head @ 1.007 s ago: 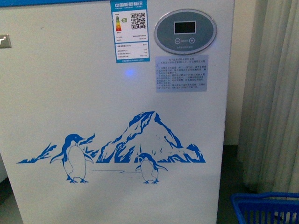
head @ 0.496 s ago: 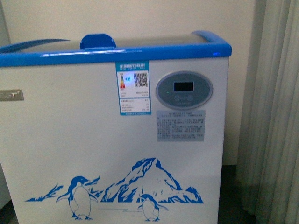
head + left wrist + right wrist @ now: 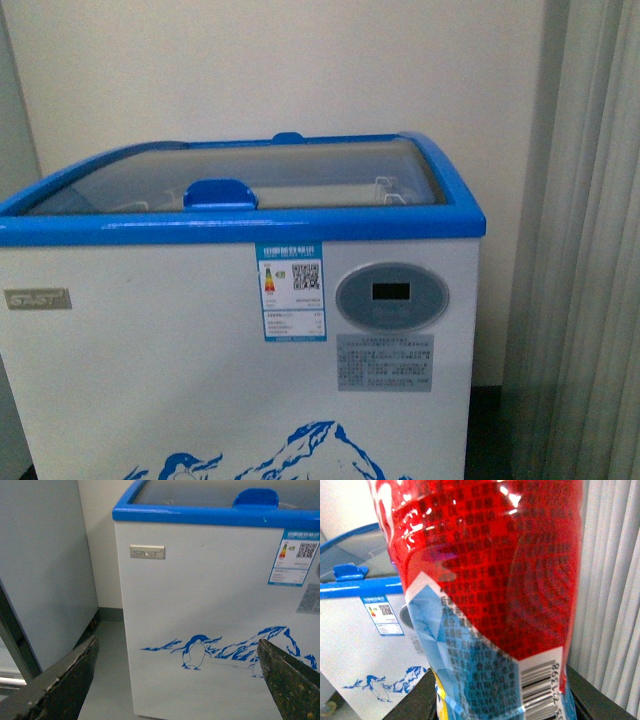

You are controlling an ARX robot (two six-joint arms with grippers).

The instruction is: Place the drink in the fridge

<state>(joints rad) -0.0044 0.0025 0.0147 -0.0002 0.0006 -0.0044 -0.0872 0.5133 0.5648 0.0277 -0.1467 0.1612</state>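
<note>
The fridge (image 3: 150, 380) is a white chest freezer with a blue top rim, curved glass lids and a blue lid handle (image 3: 220, 192); it fills the front view. It also shows in the left wrist view (image 3: 210, 605) and the right wrist view (image 3: 355, 635). My left gripper (image 3: 177, 680) is open and empty, facing the fridge's penguin artwork, apart from it. My right gripper (image 3: 502, 700) is shut on the drink (image 3: 490, 580), whose red wrap label with barcode fills that view; its cap is out of view. Neither gripper shows in the front view.
A grey-white tall cabinet (image 3: 45, 570) stands beside the fridge, with a strip of grey floor (image 3: 107, 670) between them. A pale pleated curtain (image 3: 585, 250) hangs on the fridge's other side, also in the right wrist view (image 3: 612, 580). A cream wall (image 3: 280, 70) is behind.
The front view has risen: the fridge's blue rim, glass lids and handle have come into sight, the penguin artwork has dropped to the bottom edge, and the blue basket has left the picture.
</note>
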